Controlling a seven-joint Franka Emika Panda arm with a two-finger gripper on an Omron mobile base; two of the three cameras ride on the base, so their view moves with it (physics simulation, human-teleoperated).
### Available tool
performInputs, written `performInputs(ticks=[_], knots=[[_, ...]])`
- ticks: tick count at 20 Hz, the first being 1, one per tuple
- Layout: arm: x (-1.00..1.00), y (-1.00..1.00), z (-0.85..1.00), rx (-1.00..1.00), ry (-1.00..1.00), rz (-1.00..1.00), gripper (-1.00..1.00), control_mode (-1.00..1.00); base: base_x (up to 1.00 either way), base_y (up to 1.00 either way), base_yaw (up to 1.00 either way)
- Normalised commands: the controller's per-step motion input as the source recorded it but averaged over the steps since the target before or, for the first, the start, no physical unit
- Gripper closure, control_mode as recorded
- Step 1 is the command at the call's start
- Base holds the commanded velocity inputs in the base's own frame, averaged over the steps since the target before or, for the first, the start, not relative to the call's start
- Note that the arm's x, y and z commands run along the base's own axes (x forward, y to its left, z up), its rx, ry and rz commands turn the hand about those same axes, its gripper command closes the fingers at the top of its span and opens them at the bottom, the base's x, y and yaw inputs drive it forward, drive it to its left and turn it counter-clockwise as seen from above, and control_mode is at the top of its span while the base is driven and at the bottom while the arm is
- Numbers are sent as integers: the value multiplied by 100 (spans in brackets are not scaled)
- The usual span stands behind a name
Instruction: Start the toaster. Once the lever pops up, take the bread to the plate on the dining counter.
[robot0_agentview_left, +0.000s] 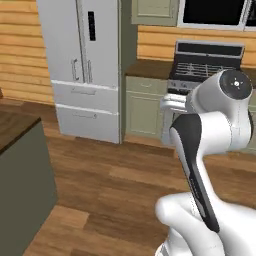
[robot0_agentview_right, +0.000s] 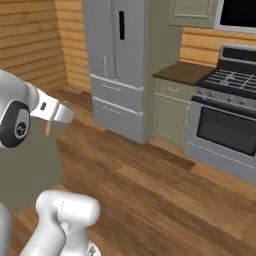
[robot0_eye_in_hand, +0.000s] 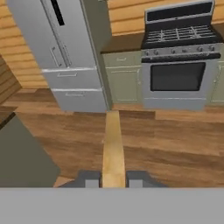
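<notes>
My gripper (robot0_eye_in_hand: 113, 180) is squeezed shut on the bread (robot0_eye_in_hand: 113, 148) — a thin tan slice at the bottom middle. The dining counter (robot0_eye_in_hand: 22, 157) sits at the lower left. Up ahead stand the big grey fridge (robot0_eye_in_hand: 57, 48) and the stove (robot0_eye_in_hand: 179, 65) — bare wood floor (robot0_eye_in_hand: 166, 144) between.

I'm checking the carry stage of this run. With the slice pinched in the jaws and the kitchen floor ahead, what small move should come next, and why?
Probably keep the gripper shut on the bread and turn the base toward the dining counter at the left. The slice sits edge-on between the fingertips, the fridge and stove lie ahead, and no plate is in view yet.
</notes>
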Motion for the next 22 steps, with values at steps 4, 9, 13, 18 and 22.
performInputs(ticks=[4, 9, 13, 18, 22], knots=[[0, 0, 0, 0, 0, 0, 100, 100, 100, -2, 59], [0, 0, 0, 0, 0, 0, 100, 100, 100, -10, 55], [0, 0, 0, 0, 0, 0, 100, 100, 100, -12, 54], [0, 0, 0, 0, 0, 0, 100, 100, 100, -27, 50], [0, 0, 0, 0, 0, 0, 100, 100, 100, -68, 38]])
